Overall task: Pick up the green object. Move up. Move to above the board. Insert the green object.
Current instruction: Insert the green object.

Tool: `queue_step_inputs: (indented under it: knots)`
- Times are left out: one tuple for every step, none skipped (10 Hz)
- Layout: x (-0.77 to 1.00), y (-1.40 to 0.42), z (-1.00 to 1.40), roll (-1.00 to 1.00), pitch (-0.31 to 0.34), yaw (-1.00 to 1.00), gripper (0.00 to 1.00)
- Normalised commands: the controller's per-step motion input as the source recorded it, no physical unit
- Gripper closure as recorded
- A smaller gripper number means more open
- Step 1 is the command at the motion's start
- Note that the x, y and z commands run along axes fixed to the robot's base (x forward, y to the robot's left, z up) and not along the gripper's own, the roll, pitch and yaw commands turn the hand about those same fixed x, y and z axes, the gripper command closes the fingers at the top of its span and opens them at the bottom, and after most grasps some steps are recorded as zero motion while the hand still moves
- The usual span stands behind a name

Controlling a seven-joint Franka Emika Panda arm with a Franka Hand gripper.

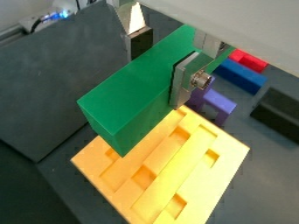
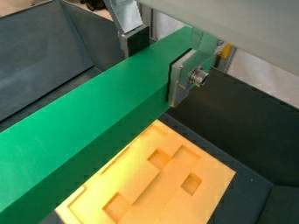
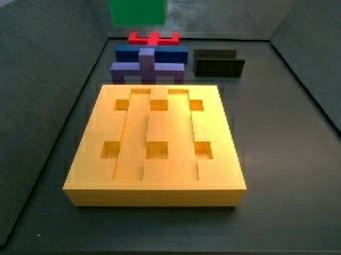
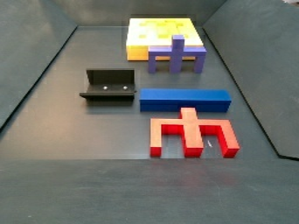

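The smooth, matte green object (image 1: pixel 135 101), a long flat bar, is pinched across its width between the flat silver fingers (image 1: pixel 187 77) of the pincer (image 1: pixel 162 54), held in the air above the glossy yellow-orange board (image 1: pixel 176 171) with its square holes and grooves.

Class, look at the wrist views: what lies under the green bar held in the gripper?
Under the green object, clamped in the gripper, lies the board, its square holes and grooves showing in both wrist views. The part of the board directly beneath the bar is covered.
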Motion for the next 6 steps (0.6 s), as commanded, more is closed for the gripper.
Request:
queue_step_inputs:
  knots:
    - [0.0,-0.17,-0.45,-0.28,-0.107,0.18,1.0]
    - [0.0,-0.08,-0.56,-0.25,-0.076,0.19,1.0]
    - [0.0,-0.01,-0.73,-0.18,-0.04,0.18,1.0]
    - [0.0,-0.04,-0.94,-0.07,0.0,0.15,1.0]
    - [0.0,-0.02,-0.94,-0.01,0.0,0.12,1.0]
    - [-0.03,-0.03,-0.83,0.0,0.004,0.0,1.0]
